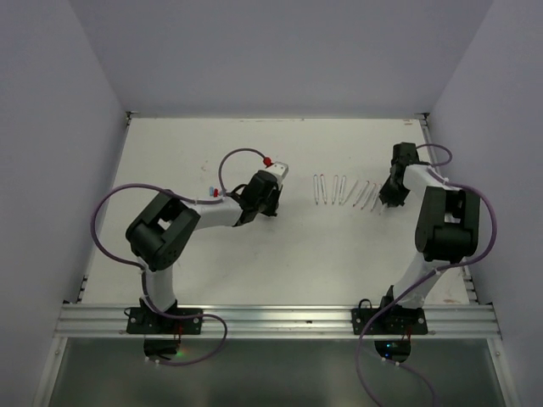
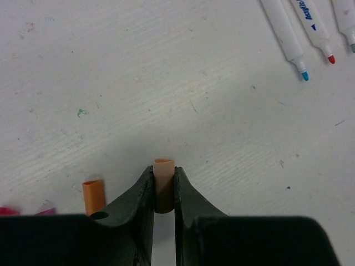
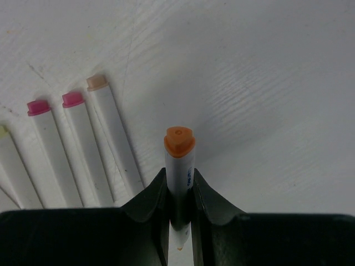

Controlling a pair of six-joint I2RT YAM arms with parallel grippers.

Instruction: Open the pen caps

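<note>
Blue print "Acrylic…", cut off, on white pen (image 2: 309,19) far ahead-right of left gripper (image 2: 163,176). Print on held pen (image 3: 181,158) in right gripper (image 3: 179,182): illegible.

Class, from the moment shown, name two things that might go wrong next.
The left gripper pinches the tan cap between narrow fingertips; it might slip out or, once dropped, roll against the loose orange cap. The right gripper holds the orange-ended pen near the laid-out pens; lowering it might knock them askew.
</note>
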